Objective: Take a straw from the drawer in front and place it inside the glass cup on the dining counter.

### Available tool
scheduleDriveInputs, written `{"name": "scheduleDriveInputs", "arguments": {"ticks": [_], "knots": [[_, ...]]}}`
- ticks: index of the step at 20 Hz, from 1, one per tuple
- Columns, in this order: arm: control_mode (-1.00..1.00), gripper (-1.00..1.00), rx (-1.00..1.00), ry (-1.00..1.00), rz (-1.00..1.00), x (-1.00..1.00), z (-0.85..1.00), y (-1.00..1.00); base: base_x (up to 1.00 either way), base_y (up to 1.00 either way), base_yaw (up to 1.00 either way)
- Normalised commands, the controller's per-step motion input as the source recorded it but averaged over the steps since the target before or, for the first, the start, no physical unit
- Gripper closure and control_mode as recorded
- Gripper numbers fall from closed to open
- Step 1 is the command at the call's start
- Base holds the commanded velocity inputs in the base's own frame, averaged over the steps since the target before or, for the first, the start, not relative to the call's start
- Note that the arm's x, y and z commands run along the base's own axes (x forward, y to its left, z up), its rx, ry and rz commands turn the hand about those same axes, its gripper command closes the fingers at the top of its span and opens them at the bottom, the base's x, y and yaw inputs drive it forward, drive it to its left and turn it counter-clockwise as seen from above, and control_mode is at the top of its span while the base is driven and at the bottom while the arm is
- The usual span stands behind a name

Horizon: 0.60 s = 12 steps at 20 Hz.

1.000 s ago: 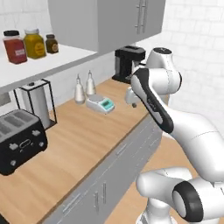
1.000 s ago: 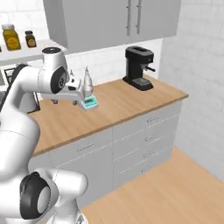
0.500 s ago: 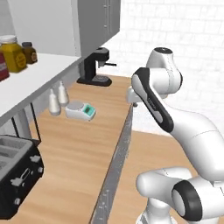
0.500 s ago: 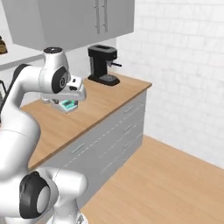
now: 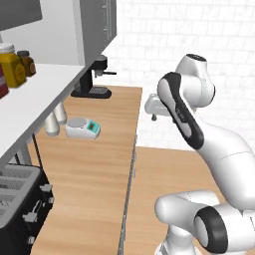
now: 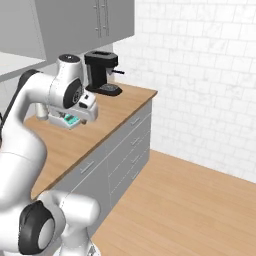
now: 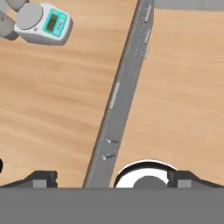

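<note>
My gripper (image 7: 113,179) is open, its two dark fingertips (image 7: 43,178) wide apart with nothing between them. It hangs above the front edge of the wood-topped wall counter (image 7: 65,96), over the line where the counter meets the floor. The hand (image 5: 154,115) is held out at the counter's right edge, near the scale (image 6: 91,114). Grey drawer fronts (image 6: 134,121) with slim bar handles run under this counter, all shut; from above they show as a grey strip (image 7: 117,94). The straw is hidden. The glass cup and the dining counter are out of view.
A black coffee machine (image 5: 92,79) stands at the counter's far end. A white and teal scale (image 5: 83,128) sits mid-counter and a black toaster (image 5: 17,209) at the near end. Jars (image 5: 12,67) stand on a shelf. Open wood floor (image 6: 190,200) lies to the right.
The whole scene has swung as the base turned: the counter now runs away from the camera and more floor shows. The arm has shifted slightly and the gripper stays open.
</note>
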Motion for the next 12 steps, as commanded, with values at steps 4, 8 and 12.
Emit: {"name": "scheduleDriveInputs", "arguments": {"ticks": [4, 8, 12], "knots": [[-1.00, -1.00, 0.57, 0.15, -0.07, 0.05, -0.03, -0.35, 0.00, 0.00, 0.00], [-1.00, -1.00, 0.66, 0.23, 0.00, 0.37, -0.37, -0.49, 0.00, 0.00, 0.00], [-1.00, -1.00, 0.65, 0.21, 0.00, 0.49, -0.61, -0.41, 0.00, 0.00, 0.00]]}}
